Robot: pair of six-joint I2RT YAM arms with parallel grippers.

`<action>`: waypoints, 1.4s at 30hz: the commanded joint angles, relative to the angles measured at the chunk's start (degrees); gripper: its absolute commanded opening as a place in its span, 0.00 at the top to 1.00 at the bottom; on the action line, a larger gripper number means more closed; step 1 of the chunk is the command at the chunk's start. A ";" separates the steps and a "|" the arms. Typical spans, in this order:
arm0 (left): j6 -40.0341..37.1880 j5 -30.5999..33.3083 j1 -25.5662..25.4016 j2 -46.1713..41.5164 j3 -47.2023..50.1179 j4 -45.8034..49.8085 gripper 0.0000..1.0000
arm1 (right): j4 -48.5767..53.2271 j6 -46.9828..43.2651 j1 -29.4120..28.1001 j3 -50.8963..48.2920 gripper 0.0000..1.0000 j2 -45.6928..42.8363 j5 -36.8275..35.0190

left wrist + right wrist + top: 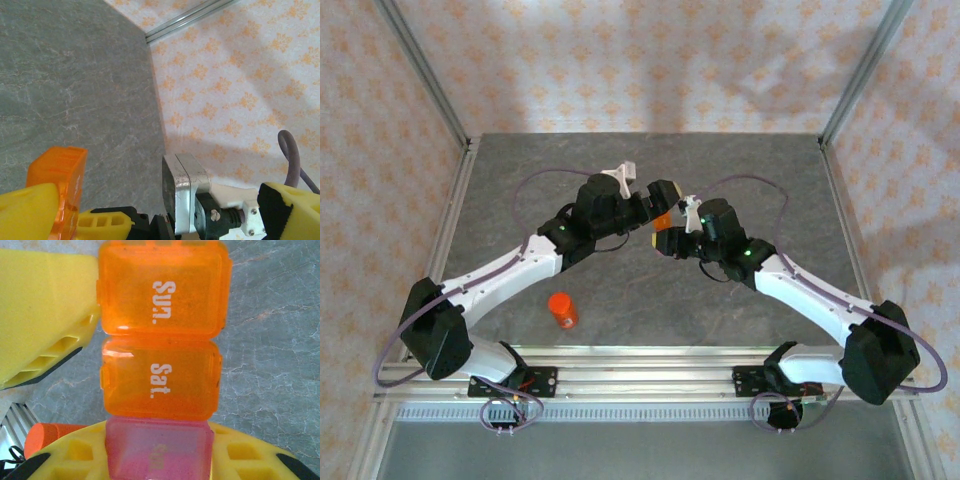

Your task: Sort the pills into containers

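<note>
A: We start with the grey table (650,290). Both arms reach in from its near edge and meet over the middle.

B: Agreed. We see the left gripper (655,203) with its jaws spread wide, gripping nothing. From its own wrist we see one yellow finger (25,210) just beside the strip's orange end. We cannot tell whether they touch.

A: The right gripper (670,240) is clamped tight on the containers (662,220). From its wrist we see its jaws closed around the pink cell (157,440) at one end.

B: So we place the containers between the two grippers, over the middle of the table.

A: Next down in size we have the orange bottle (562,310). It stands upright near the left arm, well apart from the strip.

B: Smallest, the lettering. We read "Sun." on the outer orange cell (162,290) and "Sat." on the next one (160,375), both lids closed. The pink cell's print is too faint for us to read.
</note>
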State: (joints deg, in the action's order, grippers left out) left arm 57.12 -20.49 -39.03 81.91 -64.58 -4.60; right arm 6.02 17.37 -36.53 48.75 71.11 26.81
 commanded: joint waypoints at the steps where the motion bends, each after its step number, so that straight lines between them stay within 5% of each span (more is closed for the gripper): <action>1: 0.80 -2.00 -1.75 1.49 -2.17 -2.57 0.00 | -3.87 -0.79 -0.69 0.60 0.65 0.22 1.98; 12: 1.88 -1.99 -2.90 2.18 -4.06 -4.88 0.00 | -4.04 -0.57 -0.64 0.41 0.65 1.29 1.11; 17: -0.53 3.30 -2.58 0.12 -3.14 -0.66 0.00 | -3.96 -0.37 -0.64 -0.65 0.65 0.50 0.08; 28: -5.20 8.11 5.28 -6.54 2.43 6.91 0.00 | -0.75 -2.21 -0.64 -3.32 0.64 1.00 -1.38; 42: -10.51 10.66 7.35 -9.20 6.98 13.34 0.00 | 9.29 -7.07 -2.33 3.57 0.60 15.36 -7.93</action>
State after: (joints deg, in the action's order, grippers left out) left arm 48.97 -12.29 -32.21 74.67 -58.28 6.33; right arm 13.10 12.25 -37.82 49.78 85.23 22.09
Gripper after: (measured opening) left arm 0.997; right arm 0.402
